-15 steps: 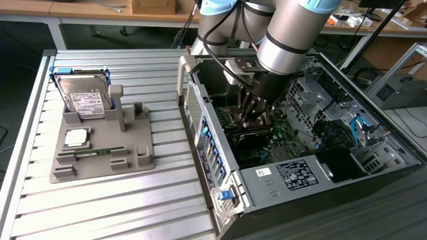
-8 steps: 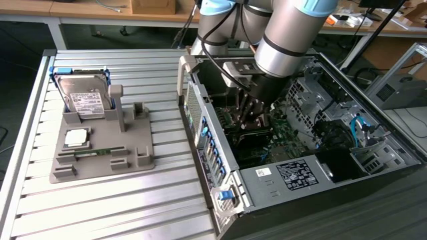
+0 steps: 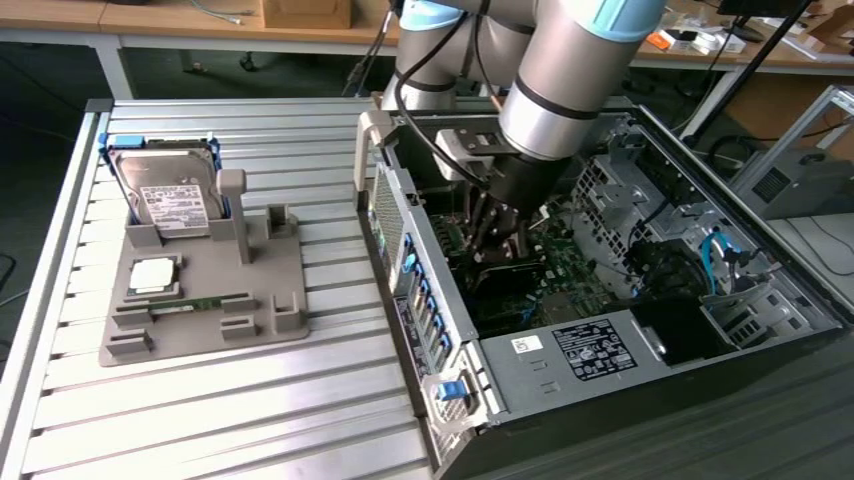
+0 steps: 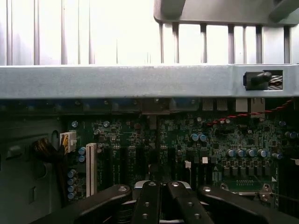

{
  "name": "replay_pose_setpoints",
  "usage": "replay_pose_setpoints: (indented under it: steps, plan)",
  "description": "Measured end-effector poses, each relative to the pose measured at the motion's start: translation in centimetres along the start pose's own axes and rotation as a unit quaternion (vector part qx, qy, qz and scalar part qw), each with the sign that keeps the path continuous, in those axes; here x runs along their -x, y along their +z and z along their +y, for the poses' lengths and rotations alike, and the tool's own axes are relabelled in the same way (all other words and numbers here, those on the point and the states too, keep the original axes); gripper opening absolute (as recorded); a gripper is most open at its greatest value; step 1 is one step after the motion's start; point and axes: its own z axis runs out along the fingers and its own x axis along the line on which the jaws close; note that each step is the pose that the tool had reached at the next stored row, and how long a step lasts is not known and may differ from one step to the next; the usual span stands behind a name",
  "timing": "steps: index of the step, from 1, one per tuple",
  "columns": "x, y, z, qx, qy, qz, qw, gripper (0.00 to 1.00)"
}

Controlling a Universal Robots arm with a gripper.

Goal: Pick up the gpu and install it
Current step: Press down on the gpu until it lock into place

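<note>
Black gripper (image 3: 501,232) fingers (image 4: 148,205) are pressed together inside the open computer case (image 3: 400,215), just above the green motherboard (image 4: 224,135). Whether the gpu is pinched between them cannot be told. Well apart, a grey fixture (image 3: 200,320) holds the hard drive (image 3: 167,190) and memory stick (image 3: 200,301).

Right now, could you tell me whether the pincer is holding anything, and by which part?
The pincer is shut, down inside the case over the motherboard. Whether anything sits between its fingers cannot be told.
</note>
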Motion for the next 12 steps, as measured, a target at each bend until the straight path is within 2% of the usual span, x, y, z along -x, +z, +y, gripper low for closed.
replay_pose_setpoints:
  steps: [12]
  plan:
    - [-0.06, 0.49, 0.23, 0.0, 0.0, 0.0001, 1.0, 0.11]
